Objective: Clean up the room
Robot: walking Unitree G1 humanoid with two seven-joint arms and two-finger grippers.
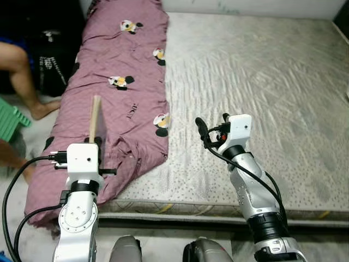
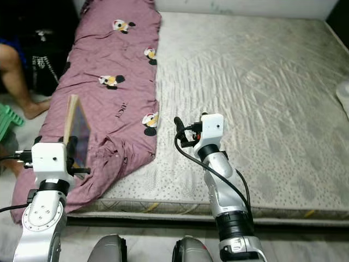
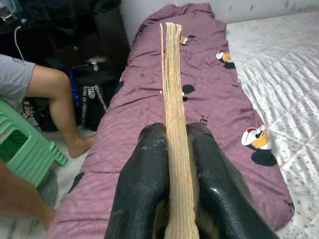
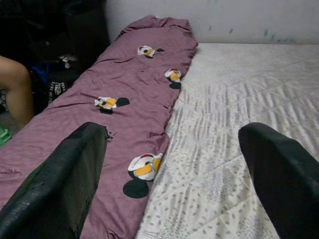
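My left gripper (image 3: pixel 172 133) is shut on a thin flat book (image 3: pixel 173 84) with a tan edge, held upright on its edge. The book (image 1: pixel 96 117) stands above the near end of a maroon blanket (image 1: pixel 120 60) printed with cartoon mice. That blanket lies in a long strip along the left side of a bare grey mattress (image 1: pixel 262 82). Over the mattress's front part, just right of the blanket's edge, my right gripper (image 1: pixel 212 123) hovers open, and its fingers (image 4: pixel 75 174) hold nothing.
A person sits left of the bed, a bare leg (image 1: pixel 20 73) on the floor. Beside it are a black bag (image 1: pixel 52 65) and a green plastic stool (image 1: pixel 11 117). A pale object (image 2: pixel 343 93) lies at the mattress's right edge.
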